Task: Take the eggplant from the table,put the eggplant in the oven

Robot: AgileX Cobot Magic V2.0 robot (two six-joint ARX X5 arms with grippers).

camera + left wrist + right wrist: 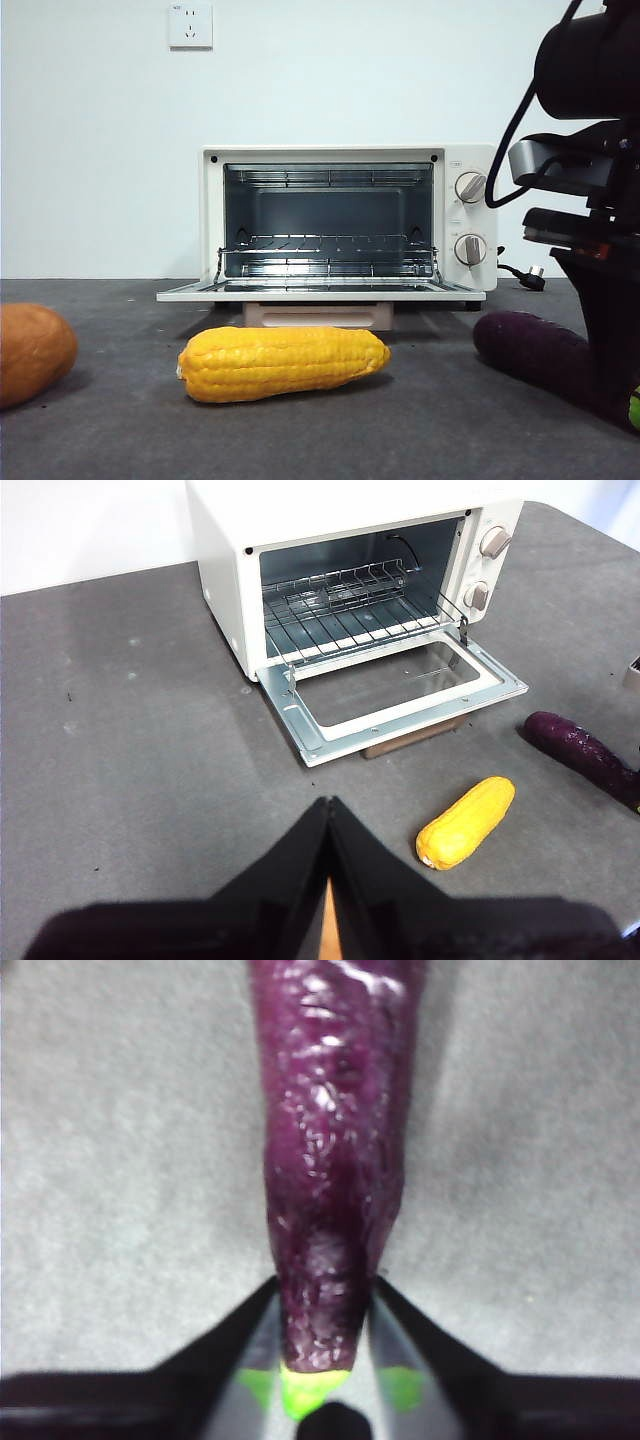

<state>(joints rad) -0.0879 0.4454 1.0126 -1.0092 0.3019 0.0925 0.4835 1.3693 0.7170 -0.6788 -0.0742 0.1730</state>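
- While the oven stands on the table with its door dropped flat and its wire rack bare, the eggplant lies on the table off to the oven's knob side, nearer the camera than the door's lip.
- The right gripper is down at the eggplant's green stem end, one black jaw pressed to each flank of the purple skin, so the jaws are closed around that narrow end as far as the vegetable lets them.
- In the front view that arm is the big dark mass beside the oven's knobs, hiding the eggplant's stem end while the rounded purple tip points toward the oven.
- The left gripper hangs above bare table in front of the oven's hinge-side corner, its two jaws pressed together with nothing between them.
- A yellow corn cob lies just in front of the open door.
- A round orange-brown vegetable sits well beyond the corn, on the side away from the eggplant.
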